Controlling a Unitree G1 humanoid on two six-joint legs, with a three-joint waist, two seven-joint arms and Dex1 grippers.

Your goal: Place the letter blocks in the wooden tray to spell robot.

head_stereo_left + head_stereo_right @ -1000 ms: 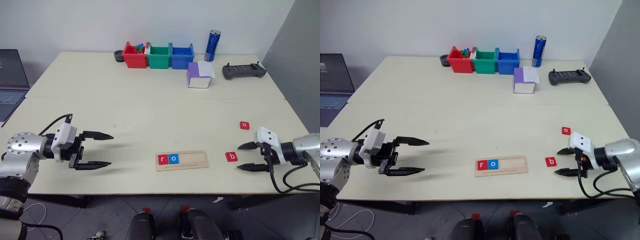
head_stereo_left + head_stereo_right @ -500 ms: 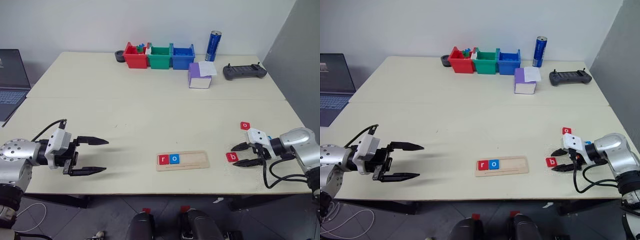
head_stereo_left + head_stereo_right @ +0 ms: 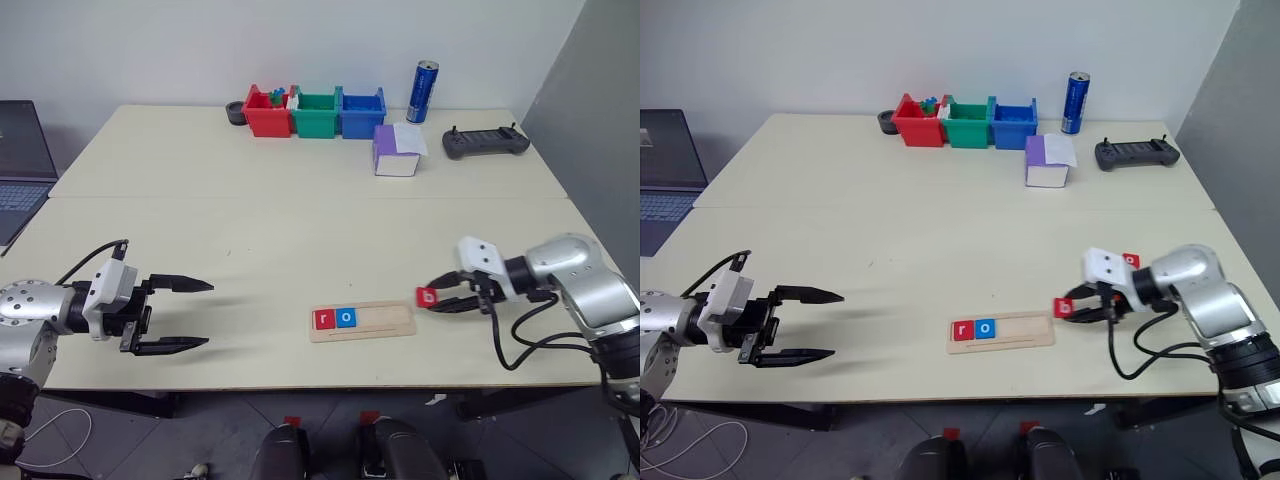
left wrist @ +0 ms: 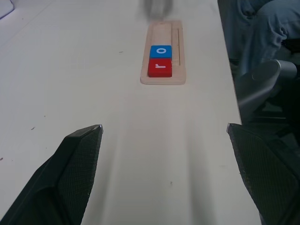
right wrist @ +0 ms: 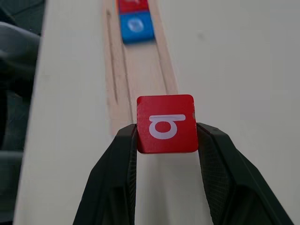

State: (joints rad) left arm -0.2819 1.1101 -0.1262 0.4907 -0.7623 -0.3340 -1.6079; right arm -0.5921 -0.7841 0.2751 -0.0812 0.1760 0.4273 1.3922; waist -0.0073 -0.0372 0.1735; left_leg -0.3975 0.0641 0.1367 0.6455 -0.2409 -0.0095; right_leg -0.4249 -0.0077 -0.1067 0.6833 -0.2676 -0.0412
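A pale bench [image 3: 300,220] holds a long, shallow light-wood tray [image 3: 362,321] with a red "r" tile [image 3: 324,319] and a blue "o" tile [image 3: 346,318] at its left end. The right end effector [image 3: 434,297] grips a small red "b" tile [image 5: 166,123] just off the tray's right end. The left end effector [image 3: 190,314] hangs open, well apart. The tile sits at the fingertips, so it could tip or land askew. The last red tile [image 3: 1130,260] is partly hidden behind the arm

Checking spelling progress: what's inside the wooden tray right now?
The tray holds a red r and a blue o at its left end; the rest of the slot is bare. The red b is outside, in the right end effector.
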